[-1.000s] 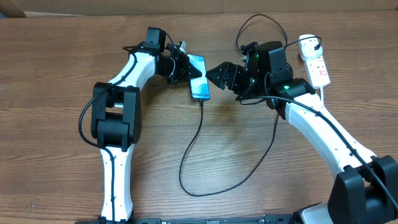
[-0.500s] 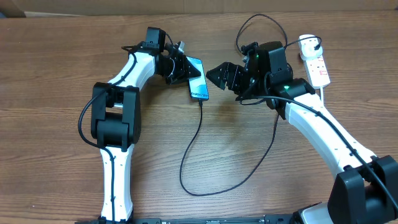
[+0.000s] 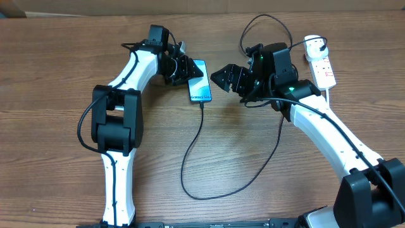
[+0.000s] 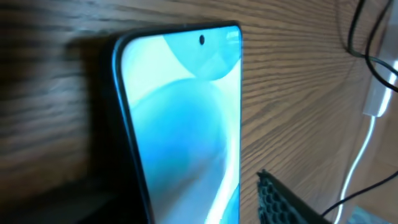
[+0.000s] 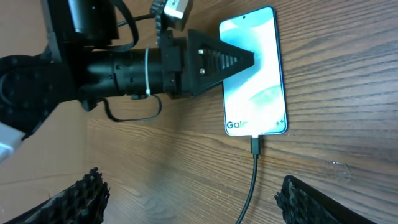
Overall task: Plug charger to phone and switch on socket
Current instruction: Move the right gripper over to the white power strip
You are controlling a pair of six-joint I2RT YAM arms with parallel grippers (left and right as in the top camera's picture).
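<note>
Phone, slim with a blue-white screen [image 3: 200, 80], lies flat at the table's 12 o'clock. Thin black charger cable [image 5: 255, 146] meets its 6 o'clock edge. Your right gripper [image 3: 219, 76] hangs released at its 3 o'clock. Left gripper [image 3: 189, 69] is at its 9 o'clock; it's opening, not gripping.

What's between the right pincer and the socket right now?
No loose object. The right pincer faces the phone, away from the socket, so its own wrist and the looping charger cable lie between them.
</note>
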